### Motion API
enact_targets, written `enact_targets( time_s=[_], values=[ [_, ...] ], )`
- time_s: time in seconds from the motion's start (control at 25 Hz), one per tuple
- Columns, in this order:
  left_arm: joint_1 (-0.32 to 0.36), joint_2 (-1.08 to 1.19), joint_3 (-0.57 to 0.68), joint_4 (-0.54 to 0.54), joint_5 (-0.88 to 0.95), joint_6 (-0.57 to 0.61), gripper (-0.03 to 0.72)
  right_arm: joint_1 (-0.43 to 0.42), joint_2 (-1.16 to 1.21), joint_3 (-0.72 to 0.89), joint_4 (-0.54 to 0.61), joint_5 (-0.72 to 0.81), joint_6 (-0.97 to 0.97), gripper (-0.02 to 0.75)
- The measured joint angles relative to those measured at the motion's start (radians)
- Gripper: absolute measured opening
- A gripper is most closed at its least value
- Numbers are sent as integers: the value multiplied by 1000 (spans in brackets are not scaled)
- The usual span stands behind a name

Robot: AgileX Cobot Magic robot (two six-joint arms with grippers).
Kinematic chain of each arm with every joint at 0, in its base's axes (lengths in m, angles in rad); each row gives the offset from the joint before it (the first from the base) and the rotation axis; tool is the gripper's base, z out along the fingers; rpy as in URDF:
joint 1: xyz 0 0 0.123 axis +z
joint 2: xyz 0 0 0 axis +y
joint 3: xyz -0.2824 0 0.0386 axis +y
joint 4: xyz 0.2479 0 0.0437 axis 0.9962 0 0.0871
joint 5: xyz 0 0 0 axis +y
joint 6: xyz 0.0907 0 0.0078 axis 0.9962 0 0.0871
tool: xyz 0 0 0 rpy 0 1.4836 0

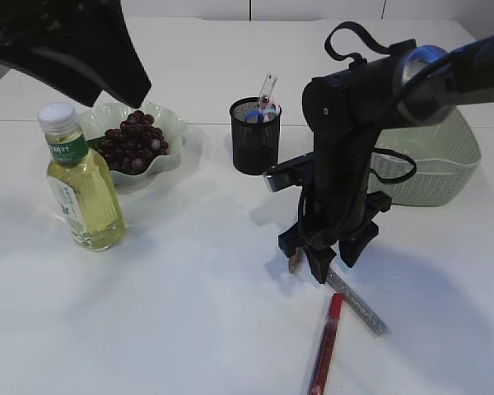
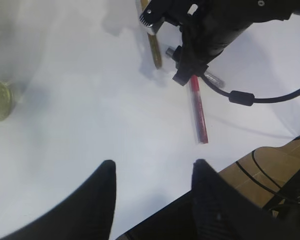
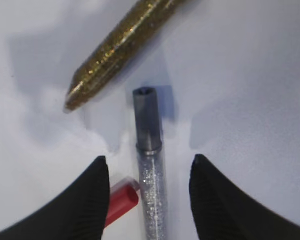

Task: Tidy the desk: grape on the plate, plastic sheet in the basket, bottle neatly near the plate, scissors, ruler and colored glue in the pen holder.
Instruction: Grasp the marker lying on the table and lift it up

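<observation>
Straddling the silver glue (image 3: 151, 175) on the table with jaws parted, nothing gripped, the right gripper (image 3: 148, 200) is picking glue for the holder (image 1: 254, 136); next, closing squarely, then lifting; left gripper (image 2: 152, 200) idles open.

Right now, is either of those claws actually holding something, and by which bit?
Nothing is held. The right gripper straddles the silver glitter glue pen near its grey cap end, jaws open and not touching it. The left gripper hangs open over bare table.

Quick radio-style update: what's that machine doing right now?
Right gripper open, straddling silver glitter glue on table. Left gripper open, empty, raised. Gold glue and red glue lie close beside.
</observation>
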Motion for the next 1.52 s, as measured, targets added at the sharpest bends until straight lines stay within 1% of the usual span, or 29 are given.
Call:
enact_targets(
  time_s=[0.08, 0.2, 0.56, 1.0, 1.52],
  values=[
    [0, 0, 0, 4, 0, 0, 361, 0, 7, 0, 3, 0, -3, 396],
    [0, 0, 0, 9, 0, 0, 361, 0, 20, -4, 5, 0, -6, 383],
    [0, 0, 0, 22, 0, 0, 361, 0, 60, -75, 7, 16, -7, 377],
    [0, 0, 0, 27, 0, 0, 361, 1, 60, -81, 8, 52, -10, 376],
    [0, 0, 0, 27, 0, 0, 359, 2, 63, -81, 15, 53, -10, 375]
  ],
)
